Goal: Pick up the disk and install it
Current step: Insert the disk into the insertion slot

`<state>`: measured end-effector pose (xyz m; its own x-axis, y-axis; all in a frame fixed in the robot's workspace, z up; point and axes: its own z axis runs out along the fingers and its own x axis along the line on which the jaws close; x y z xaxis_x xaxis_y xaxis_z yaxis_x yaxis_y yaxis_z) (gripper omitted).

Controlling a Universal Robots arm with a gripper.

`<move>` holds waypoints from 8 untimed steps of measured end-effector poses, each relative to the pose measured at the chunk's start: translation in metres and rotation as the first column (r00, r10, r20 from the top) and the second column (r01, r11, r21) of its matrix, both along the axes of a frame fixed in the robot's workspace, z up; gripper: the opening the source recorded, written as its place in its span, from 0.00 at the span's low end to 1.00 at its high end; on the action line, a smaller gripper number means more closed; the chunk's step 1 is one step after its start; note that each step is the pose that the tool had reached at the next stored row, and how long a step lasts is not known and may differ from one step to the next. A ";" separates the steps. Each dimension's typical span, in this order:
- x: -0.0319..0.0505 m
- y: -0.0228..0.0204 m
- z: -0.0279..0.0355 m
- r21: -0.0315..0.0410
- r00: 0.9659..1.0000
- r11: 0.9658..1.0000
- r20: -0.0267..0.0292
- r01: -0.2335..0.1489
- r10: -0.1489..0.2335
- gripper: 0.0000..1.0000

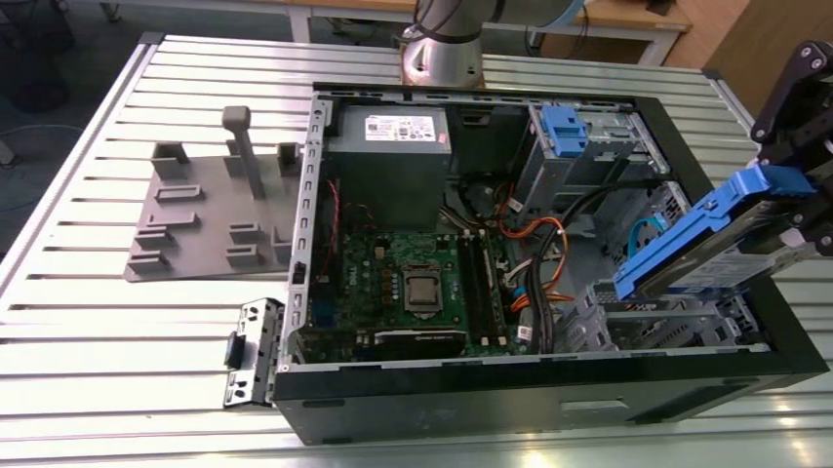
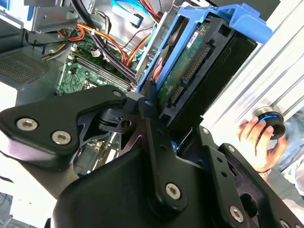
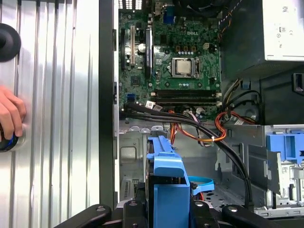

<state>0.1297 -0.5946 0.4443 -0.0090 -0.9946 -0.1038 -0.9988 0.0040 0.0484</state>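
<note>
The disk [image 1: 696, 249], a silver-grey drive in a blue plastic frame, hangs tilted over the open computer case [image 1: 521, 390], at the exterior view's right, above the lower drive cage. My gripper [image 1: 787, 200] is shut on its upper end. In the second wrist view the disk [image 2: 199, 61] shows its green circuit board and connector, with the black fingers [image 2: 154, 102] clamped on its edges. The first wrist view looks down along the blue frame [image 3: 166, 180] between the gripper [image 3: 164, 211] links, into the case.
Inside the case are a motherboard [image 1: 416, 283], a grey power supply [image 1: 388, 146], bundled cables [image 1: 547, 253] and an upper drive bay with a blue tab [image 1: 567, 127]. A grey fixture plate [image 1: 215, 214] lies at the exterior view's left. A person's hand [image 2: 254, 137] rests on a round knob [image 2: 268, 118].
</note>
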 end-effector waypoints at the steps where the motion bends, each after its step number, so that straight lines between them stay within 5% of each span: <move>1: 0.0001 0.0000 0.0000 0.000 1.000 1.000 0.000 0.000 0.000 0.36; 8: 0.0002 -0.0003 -0.0018 0.000 1.000 1.000 0.000 0.000 0.000 0.36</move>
<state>0.1299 -0.5949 0.4425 -0.0090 -0.9946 -0.1038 -0.9988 0.0040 0.0484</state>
